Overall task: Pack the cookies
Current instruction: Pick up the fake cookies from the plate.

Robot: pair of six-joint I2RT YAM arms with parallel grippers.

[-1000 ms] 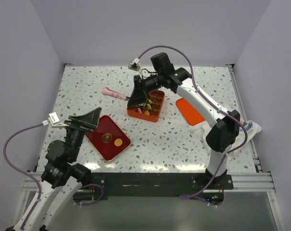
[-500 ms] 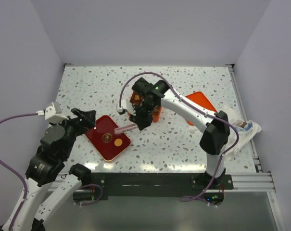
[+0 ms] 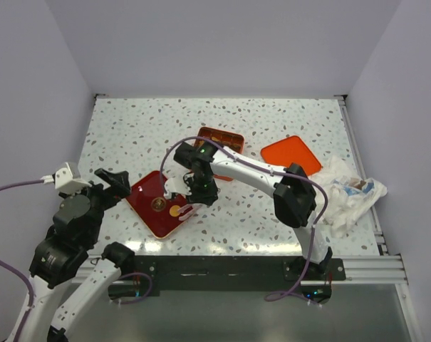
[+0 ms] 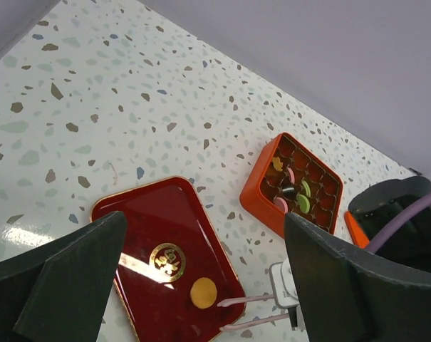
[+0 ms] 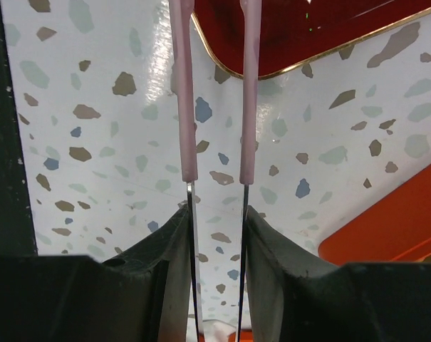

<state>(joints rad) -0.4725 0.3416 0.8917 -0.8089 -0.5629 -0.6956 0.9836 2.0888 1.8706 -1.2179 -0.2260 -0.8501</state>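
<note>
One orange cookie point(image 3: 174, 211) lies on the dark red tray point(image 3: 147, 192); it also shows in the left wrist view point(image 4: 204, 293). Several cookies point(image 4: 293, 191), pink, green, yellow and dark brown, sit in the compartments of the orange box point(image 3: 219, 140). My right gripper point(image 3: 199, 191) is shut on pink tongs point(image 5: 183, 107). The tong tips point(image 4: 233, 305) are apart at the tray's right rim, just beside the orange cookie and not around it. My left gripper point(image 3: 115, 184) is wide open and empty, above the tray's left side.
The box's orange lid point(image 3: 290, 155) lies flat to the right of the box. A crumpled white bag point(image 3: 347, 194) sits at the table's right edge. White walls close the table on three sides.
My right arm has swung the tongs from beside the box down to the tray's rim beside the orange cookie. The left arm has drawn back a little to the left.
</note>
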